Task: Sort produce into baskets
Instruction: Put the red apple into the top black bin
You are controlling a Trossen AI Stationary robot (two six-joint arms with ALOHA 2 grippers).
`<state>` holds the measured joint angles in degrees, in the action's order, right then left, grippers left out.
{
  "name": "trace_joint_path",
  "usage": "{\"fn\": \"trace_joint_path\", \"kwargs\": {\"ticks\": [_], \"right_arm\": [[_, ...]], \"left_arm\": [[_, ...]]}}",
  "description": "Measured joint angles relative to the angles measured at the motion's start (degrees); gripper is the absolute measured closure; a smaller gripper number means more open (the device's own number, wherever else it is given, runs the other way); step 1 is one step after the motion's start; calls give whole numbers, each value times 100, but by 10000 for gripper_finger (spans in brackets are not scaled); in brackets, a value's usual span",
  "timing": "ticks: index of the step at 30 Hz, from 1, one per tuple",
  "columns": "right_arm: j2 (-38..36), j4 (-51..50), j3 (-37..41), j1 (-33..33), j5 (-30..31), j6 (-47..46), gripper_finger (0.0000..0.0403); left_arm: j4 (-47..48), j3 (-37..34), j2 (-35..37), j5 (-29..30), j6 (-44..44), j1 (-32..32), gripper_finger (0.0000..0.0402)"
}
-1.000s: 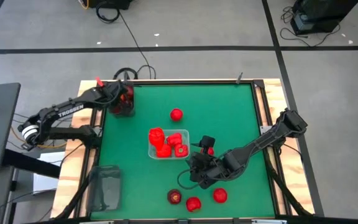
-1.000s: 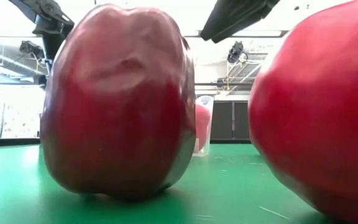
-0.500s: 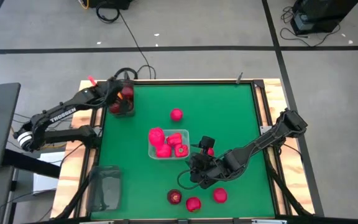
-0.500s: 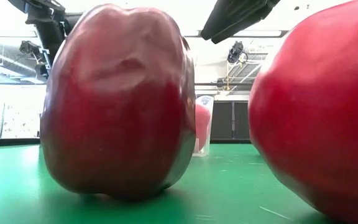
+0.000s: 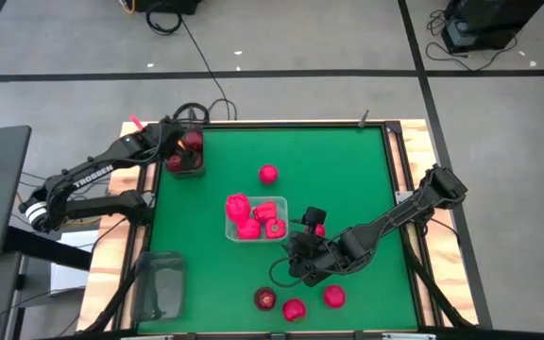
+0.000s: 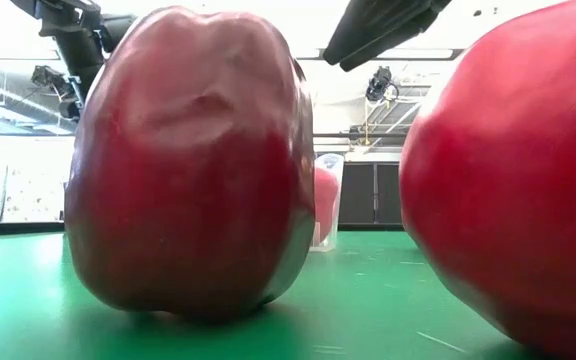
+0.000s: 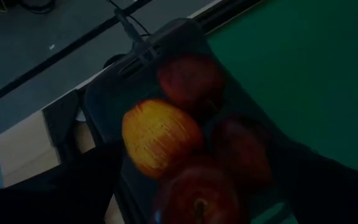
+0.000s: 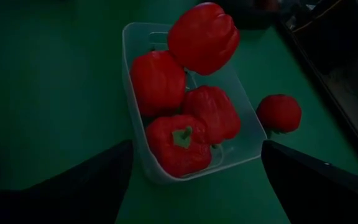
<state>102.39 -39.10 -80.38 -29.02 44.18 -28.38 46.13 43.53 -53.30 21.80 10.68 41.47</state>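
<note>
Left fingers [image 5: 179,144] spread empty over the grey basket [image 5: 186,157] at ten o'clock; right fingers [image 5: 297,253] gape empty beside the clear basket [image 5: 255,218].

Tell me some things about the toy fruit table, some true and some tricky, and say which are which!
1. The clear bin holds four red peppers. True.
2. The yellow-orange fruit lies loose on the green mat. False: it sits in the smoky bin with dark apples.
3. The other smoky bin is full of peppers. False: nothing shows in it.
4. A maroon apple lies on the mat. True.
</note>
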Motion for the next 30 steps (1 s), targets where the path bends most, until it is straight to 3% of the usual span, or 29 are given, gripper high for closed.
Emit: {"fn": "trace_joint_path", "kwargs": {"ticks": [9, 14, 19, 24, 30], "right_arm": [[0, -1, 0, 0, -30, 0, 39], [0, 4, 0, 35, -54, -73, 39], [26, -158, 2, 168, -464, -234, 39], [26, -325, 57, 298, -1194, -170, 39], [26, -1576, 61, 471, -2270, -464, 39]], "left_arm": [[-56, 0, -2, -131, -37, -12, 2], [-477, -4, 182, -352, -154, -336, 2], [-874, -4, 713, -509, 46, -1139, 2], [-1390, -220, 1317, -773, 423, -2324, 2], [-2952, -832, 1585, -802, 825, -3872, 2]]}}
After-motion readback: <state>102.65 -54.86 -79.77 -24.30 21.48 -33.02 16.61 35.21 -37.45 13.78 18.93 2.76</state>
